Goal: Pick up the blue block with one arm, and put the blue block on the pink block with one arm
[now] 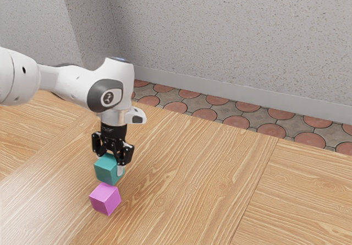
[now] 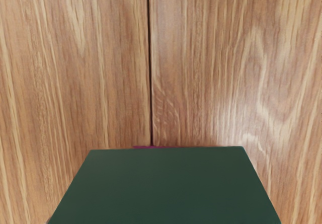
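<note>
The white arm comes in from the exterior view's left, its long link running nearly level toward the right. It ends in a rounded joint with a grey cap, where it bends and turns straight down. Below the joint the short wrist stands upright, and the black gripper hangs from it, pointing down. Its two fingers stand apart and press on the blue block from two sides, gripping its upper part.
</note>
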You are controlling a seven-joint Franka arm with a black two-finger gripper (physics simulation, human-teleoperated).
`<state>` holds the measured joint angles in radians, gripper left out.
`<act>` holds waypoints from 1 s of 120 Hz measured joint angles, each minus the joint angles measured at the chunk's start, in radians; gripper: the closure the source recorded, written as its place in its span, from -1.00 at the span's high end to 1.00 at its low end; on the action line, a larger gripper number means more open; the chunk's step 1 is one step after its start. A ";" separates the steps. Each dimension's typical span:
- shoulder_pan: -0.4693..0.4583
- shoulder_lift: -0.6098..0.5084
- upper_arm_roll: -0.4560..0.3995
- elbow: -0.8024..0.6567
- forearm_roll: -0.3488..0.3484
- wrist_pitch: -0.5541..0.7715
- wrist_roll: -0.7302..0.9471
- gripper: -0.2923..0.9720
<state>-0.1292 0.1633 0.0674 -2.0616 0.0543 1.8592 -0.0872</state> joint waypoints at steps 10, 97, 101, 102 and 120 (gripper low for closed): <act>0.000 -0.003 0.000 -0.004 0.000 -0.003 -0.001 0.09; -0.001 -0.113 -0.002 -0.171 -0.002 0.057 -0.018 0.09; -0.001 -0.113 -0.002 -0.171 -0.002 0.060 -0.018 0.09; -0.001 -0.113 -0.002 -0.171 -0.002 0.060 -0.018 0.09; 0.001 -0.113 -0.010 -0.178 -0.001 0.071 -0.020 0.09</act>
<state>-0.1278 0.0502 0.0576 -2.2396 0.0530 1.9307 -0.1068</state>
